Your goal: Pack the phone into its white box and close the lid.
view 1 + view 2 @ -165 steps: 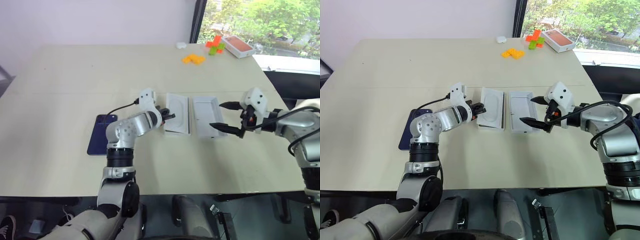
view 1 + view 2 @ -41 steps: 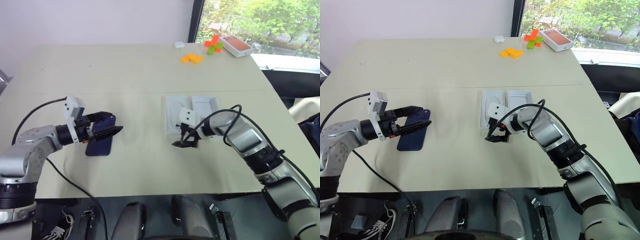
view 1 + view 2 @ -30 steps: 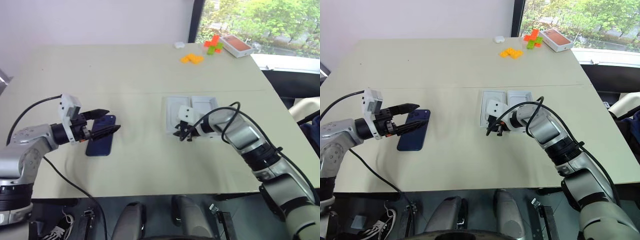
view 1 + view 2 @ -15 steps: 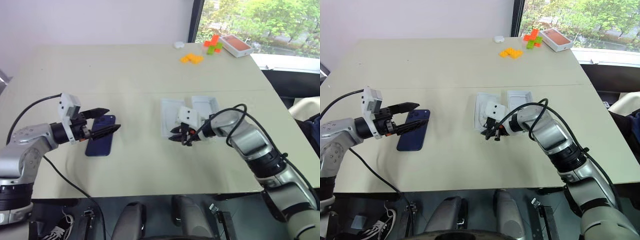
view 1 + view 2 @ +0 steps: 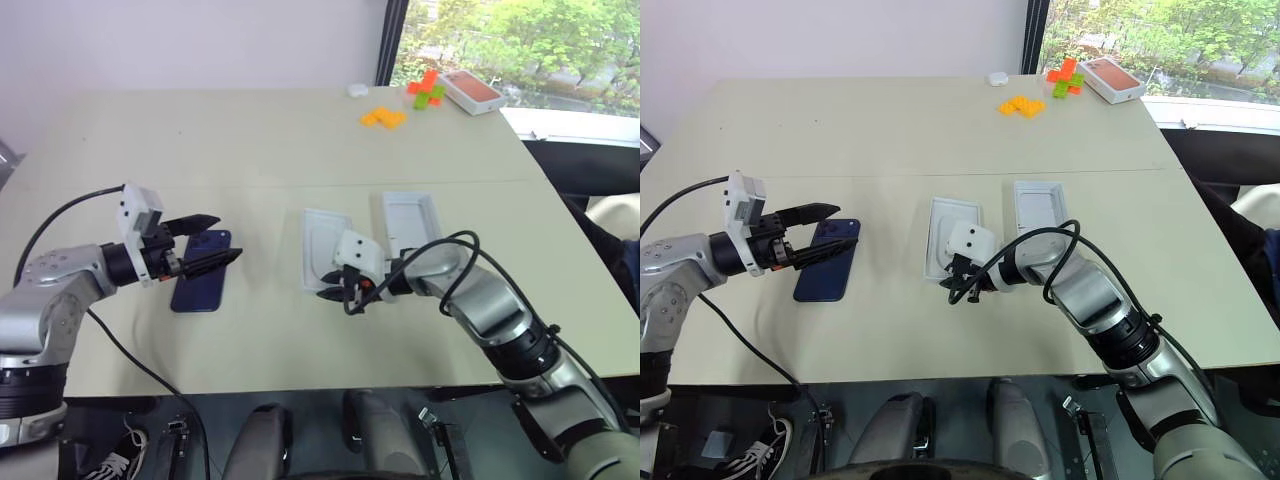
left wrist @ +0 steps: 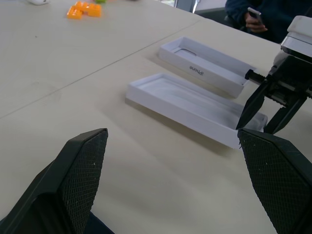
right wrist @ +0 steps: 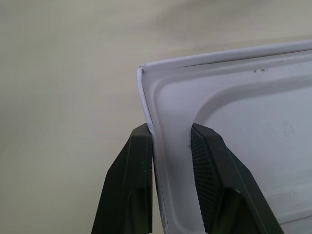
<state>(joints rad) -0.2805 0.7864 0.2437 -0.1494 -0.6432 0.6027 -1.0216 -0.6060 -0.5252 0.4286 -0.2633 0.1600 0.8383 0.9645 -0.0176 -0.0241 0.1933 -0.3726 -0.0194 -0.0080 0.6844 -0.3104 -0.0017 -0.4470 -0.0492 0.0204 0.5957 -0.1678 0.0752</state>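
The phone (image 5: 199,282) is dark navy and lies flat on the table at the left. My left gripper (image 5: 226,238) hovers open just over its far end, fingers spread wide. The white box (image 5: 322,243), a shallow tray with a rounded recess in its floor, sits mid-table. My right gripper (image 7: 170,134) is shut on the box's near wall at a corner, one finger inside and one outside. The lid (image 5: 409,221) lies to the right of the box with its hollow side up, apart from it; its printed face is hidden.
At the far right of the table lie orange blocks (image 5: 385,117), green and orange blocks (image 5: 429,90), a box with an orange-red top (image 5: 473,90) and a small white object (image 5: 358,90). A person holding a phone (image 6: 257,13) sits past the table's right edge.
My right gripper has dragged the white box to the left and toward the near edge, opening a gap to the lid. The left gripper has stayed over the phone.
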